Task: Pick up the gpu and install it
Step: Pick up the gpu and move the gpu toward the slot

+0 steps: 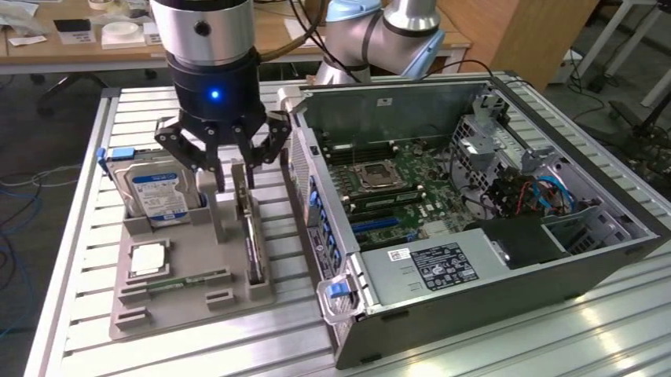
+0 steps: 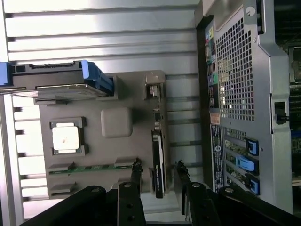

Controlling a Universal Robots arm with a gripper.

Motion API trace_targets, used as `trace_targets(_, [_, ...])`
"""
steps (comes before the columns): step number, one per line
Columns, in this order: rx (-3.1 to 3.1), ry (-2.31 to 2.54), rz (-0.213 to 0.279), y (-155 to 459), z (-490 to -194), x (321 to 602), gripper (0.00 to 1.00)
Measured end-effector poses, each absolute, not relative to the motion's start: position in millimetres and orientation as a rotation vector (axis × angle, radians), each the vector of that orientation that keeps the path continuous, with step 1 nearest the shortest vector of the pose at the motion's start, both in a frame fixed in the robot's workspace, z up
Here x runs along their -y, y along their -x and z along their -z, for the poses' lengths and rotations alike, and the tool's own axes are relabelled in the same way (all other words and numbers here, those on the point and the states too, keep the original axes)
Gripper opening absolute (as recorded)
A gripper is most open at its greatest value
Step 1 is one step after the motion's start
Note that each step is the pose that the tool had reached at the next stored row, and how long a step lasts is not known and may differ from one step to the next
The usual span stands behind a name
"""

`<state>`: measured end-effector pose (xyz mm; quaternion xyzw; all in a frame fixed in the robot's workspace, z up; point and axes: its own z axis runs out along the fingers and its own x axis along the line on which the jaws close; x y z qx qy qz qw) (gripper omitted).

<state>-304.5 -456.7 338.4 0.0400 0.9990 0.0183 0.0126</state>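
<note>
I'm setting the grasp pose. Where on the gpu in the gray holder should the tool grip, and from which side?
Grip the gpu by its upper long edge, from straight above, one finger on each flat face. It is thin and stands on edge in a slot of the gray holder, so its top edge is the free part.
</note>
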Motion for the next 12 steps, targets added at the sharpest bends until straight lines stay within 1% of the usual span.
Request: trace_targets(12, [-3.113,-0.125,-0.057,304,-318,457,0.42])
